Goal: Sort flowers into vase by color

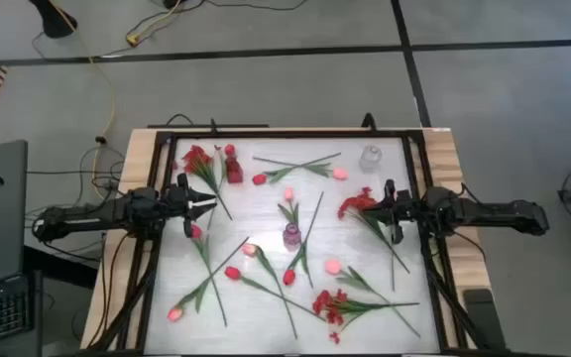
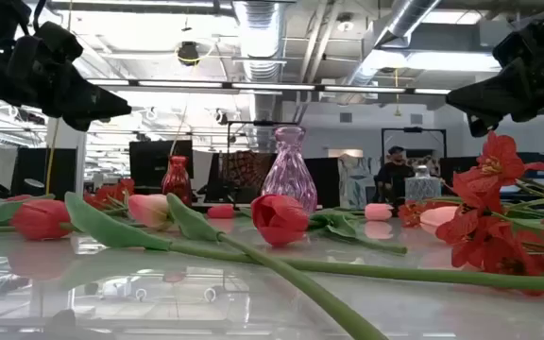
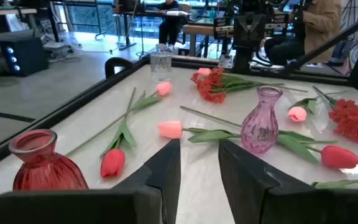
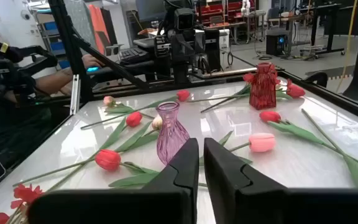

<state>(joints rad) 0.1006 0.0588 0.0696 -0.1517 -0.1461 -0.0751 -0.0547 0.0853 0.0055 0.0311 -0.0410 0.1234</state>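
The flowers [image 1: 295,248] lie scattered flat across the white table [image 1: 266,213], around a pink vase [image 1: 291,236] at its middle; none is between any jaws. The left gripper [image 1: 206,203] hovers at the left edge beside a red bunch [image 1: 198,159], jaws parted and empty. The right gripper [image 1: 383,208] hangs over another red bunch [image 1: 357,204], jaws nearly closed, gripping nothing. A red vase [image 1: 233,171] and a clear vase [image 1: 371,157] stand near the far edge.
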